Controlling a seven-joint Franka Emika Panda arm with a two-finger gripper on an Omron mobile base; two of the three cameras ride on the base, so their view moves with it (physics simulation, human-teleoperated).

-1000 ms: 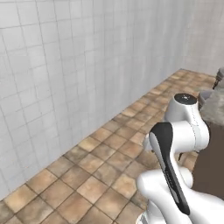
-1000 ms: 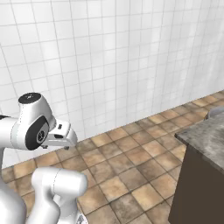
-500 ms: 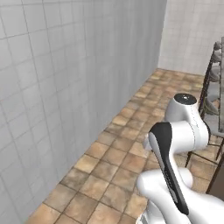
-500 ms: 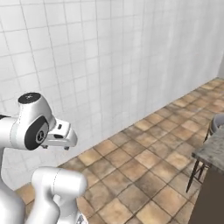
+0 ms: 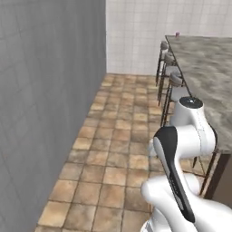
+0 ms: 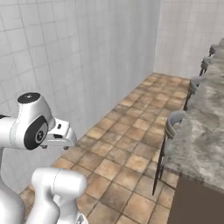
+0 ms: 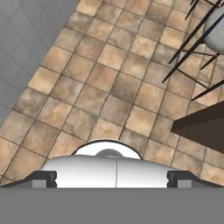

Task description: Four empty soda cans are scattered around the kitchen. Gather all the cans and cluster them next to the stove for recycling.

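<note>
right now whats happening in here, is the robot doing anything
Nothing is being handled. The white arm is folded up over its base beside a long grey marbled counter lined with bar stools, facing a tiled floor and white tiled wall. The open gripper holds nothing and points down at the floor. A small purple can stands at the far end of the counter, untouched.
</note>
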